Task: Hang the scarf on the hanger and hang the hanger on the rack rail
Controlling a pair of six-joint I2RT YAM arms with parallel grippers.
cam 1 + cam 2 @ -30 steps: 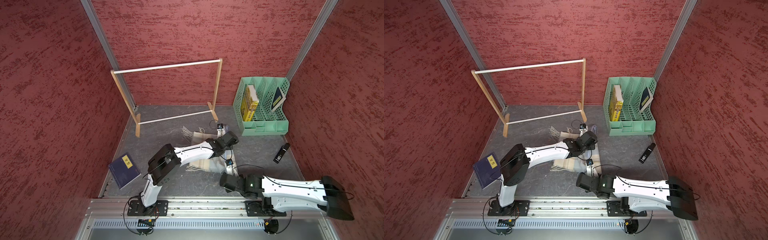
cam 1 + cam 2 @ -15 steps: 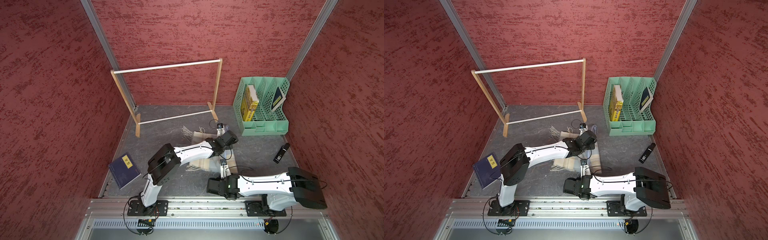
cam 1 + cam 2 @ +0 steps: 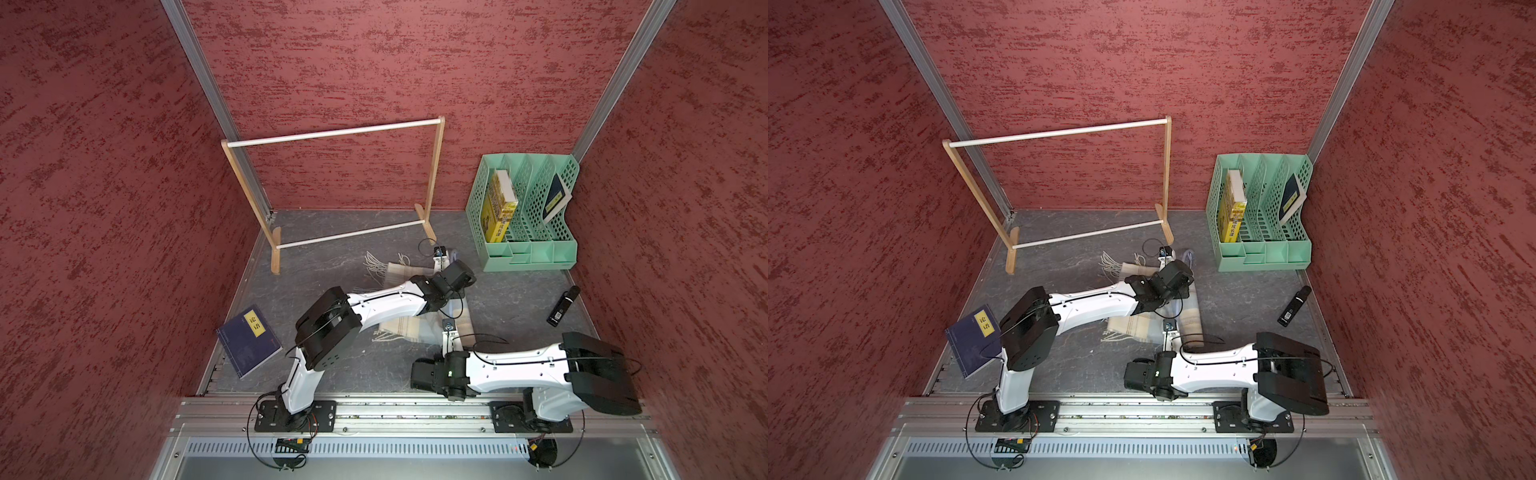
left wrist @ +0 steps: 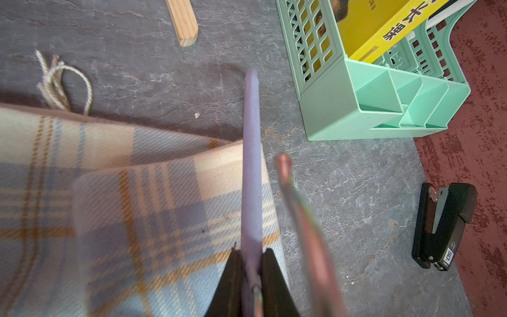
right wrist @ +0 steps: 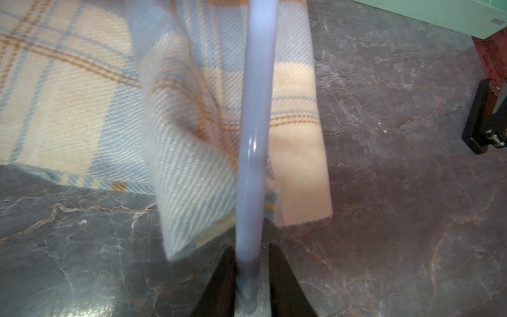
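Pinching hanger (image 4: pixel 251 164) tight with left gripper (image 4: pixel 251 254); cupping its near end with right gripper (image 5: pixel 251 254), small gap showing. Next, likely squeezing shut, lifting level with scarf (image 5: pixel 68 96).

red textured walls (image 3: pixel 374 62), grey marbled floor (image 3: pixel 324 266)

Plaid cream-and-blue scarf (image 5: pixel 68 96) lies loosely folded, pale-blue hanger (image 5: pixel 255 109) crossing above it.

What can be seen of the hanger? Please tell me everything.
The hanger is a thin, smooth, pale-blue bar, plastic by its look, gently curved. The left gripper is shut on one part of it; the right gripper has a jaw on each side of another part, grip unclear. A fold of the scarf leans against it.
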